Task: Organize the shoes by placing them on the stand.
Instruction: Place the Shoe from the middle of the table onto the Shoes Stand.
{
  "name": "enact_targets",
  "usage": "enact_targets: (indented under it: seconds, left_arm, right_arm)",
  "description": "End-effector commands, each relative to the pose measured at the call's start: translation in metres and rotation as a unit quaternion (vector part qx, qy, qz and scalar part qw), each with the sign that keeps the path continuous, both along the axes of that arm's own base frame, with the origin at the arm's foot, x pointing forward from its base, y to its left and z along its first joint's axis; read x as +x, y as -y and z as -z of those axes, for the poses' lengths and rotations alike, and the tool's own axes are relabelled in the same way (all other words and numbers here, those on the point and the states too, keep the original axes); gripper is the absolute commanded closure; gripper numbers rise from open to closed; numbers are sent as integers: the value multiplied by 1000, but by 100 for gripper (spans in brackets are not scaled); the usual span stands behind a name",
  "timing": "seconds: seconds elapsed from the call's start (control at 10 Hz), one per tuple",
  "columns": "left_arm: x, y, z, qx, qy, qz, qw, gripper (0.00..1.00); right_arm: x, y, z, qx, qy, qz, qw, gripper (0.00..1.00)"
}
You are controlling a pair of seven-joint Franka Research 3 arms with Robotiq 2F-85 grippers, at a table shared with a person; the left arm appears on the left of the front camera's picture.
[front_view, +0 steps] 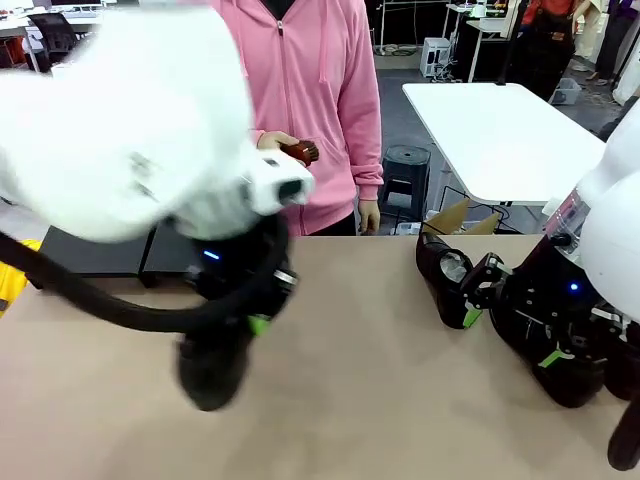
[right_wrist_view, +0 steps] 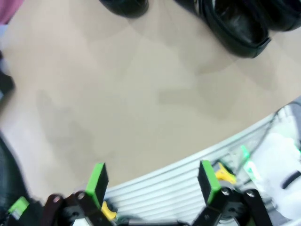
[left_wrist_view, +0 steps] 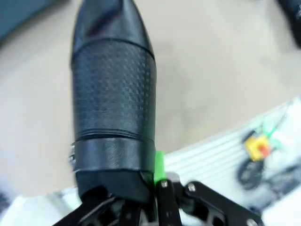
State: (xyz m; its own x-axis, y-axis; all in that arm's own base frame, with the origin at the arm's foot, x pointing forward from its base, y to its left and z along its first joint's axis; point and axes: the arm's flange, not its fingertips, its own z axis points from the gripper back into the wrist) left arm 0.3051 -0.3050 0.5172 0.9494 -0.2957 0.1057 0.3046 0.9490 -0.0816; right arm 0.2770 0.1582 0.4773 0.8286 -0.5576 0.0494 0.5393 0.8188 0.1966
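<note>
Shoe (left_wrist_view: 113,84) clamped in L gripper (left_wrist_view: 117,172), toe sticking out past fingertips, over table (front_view: 380,400). R gripper (right_wrist_view: 153,181) jaws wide, nothing btwn; other shoes (right_wrist_view: 235,26) ahead of it. Stand (front_view: 95,252) beyond L gripper.

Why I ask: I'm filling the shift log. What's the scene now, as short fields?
left gripper: shut on one black shoe, held over the table's left side
right gripper: open, holding nothing, over bare table
other shoes: grouped at the table's right side
stand: far left, partly hidden by the left arm
person: standing at far side, small reddish-brown object in hand
</note>
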Motion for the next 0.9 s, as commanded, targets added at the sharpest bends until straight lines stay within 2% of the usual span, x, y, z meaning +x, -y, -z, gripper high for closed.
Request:
enact_targets:
  seconds: [0.0, 0.1, 0.2, 0.5, 0.6, 0.7, 0.8]
  left_arm:
    - [-6, -74, -65, 59, 62, 32, 996, 100]
    - [6, -116, -90, 67, 104, 14, 992, 100]
    - [24, -151, -100, 96, 135, 10, 986, 100]
    - [71, -235, -105, 88, 136, -5, 987, 100]
    - [73, -237, -106, 60, 131, -45, 989, 100]
    - [56, -240, -110, 99, 137, -16, 985, 100]
    - [56, -240, -110, 99, 137, -16, 985, 100]
  right_arm:
    - [1, -1, 0, 2, 6, 1, 1000, 0]
    - [1, -1, 0, 2, 6, 1, 1000, 0]
    - [1, -1, 0, 2, 6, 1, 1000, 0]
    - [1, -1, 0, 2, 6, 1, 1000, 0]
    - [1, -1, 0, 2, 6, 1, 1000, 0]
    - [1, -1, 0, 2, 6, 1, 1000, 0]
    - [1, -1, 0, 2, 6, 1, 1000, 0]
